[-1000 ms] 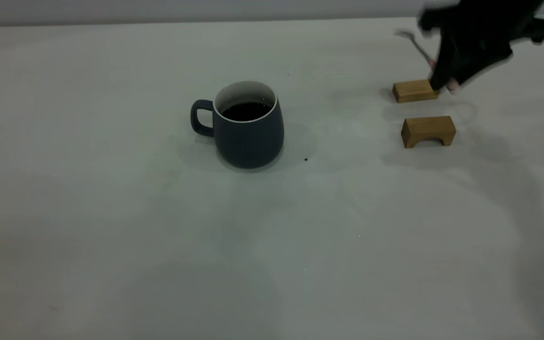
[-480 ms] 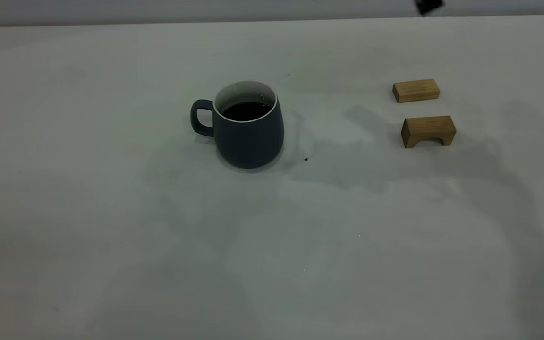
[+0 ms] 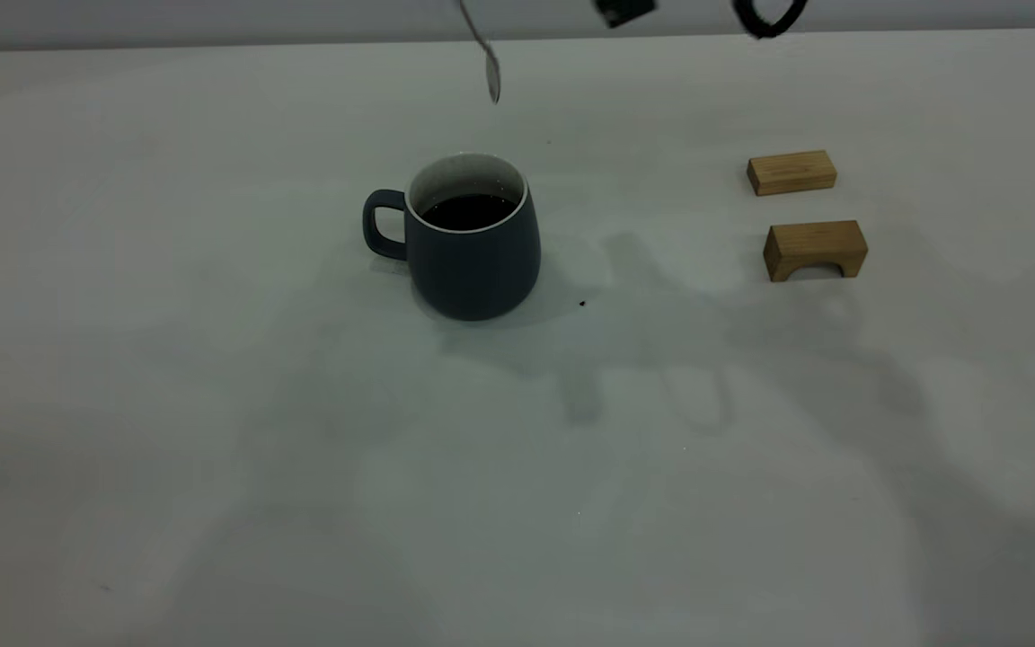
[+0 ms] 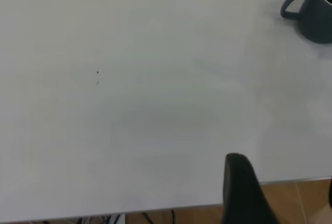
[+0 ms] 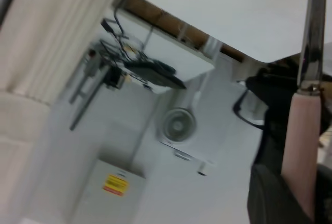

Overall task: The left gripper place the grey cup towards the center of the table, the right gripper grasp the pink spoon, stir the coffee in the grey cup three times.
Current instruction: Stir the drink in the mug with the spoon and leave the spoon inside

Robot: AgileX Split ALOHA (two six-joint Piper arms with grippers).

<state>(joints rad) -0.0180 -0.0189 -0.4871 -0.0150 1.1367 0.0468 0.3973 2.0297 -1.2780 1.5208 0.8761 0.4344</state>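
The grey cup [image 3: 474,256] stands upright near the middle of the table [image 3: 212,404], handle to the left, with dark coffee [image 3: 468,211] inside. The pink spoon hangs bowl [image 3: 492,81] down, above and slightly behind the cup, clear of the rim. In the right wrist view my right gripper [image 5: 298,198] is shut on the spoon's pink handle [image 5: 303,141], and the metal neck [image 5: 315,27] points away. In the exterior view only a black piece of the right arm [image 3: 623,11] shows. My left gripper [image 4: 285,198] is open and empty over the table's edge, far from the cup [image 4: 314,11].
Two tan wooden blocks lie at the right of the table, a flat one [image 3: 791,172] and an arched one [image 3: 814,249] in front of it. A black cable loop [image 3: 769,18] hangs at the top edge. A tiny dark speck [image 3: 582,304] lies right of the cup.
The right gripper rose from the wooden blocks with the spoon, left the top of the exterior view, and moved left. The spoon's bowl now hangs above the cup. The cup has not moved.
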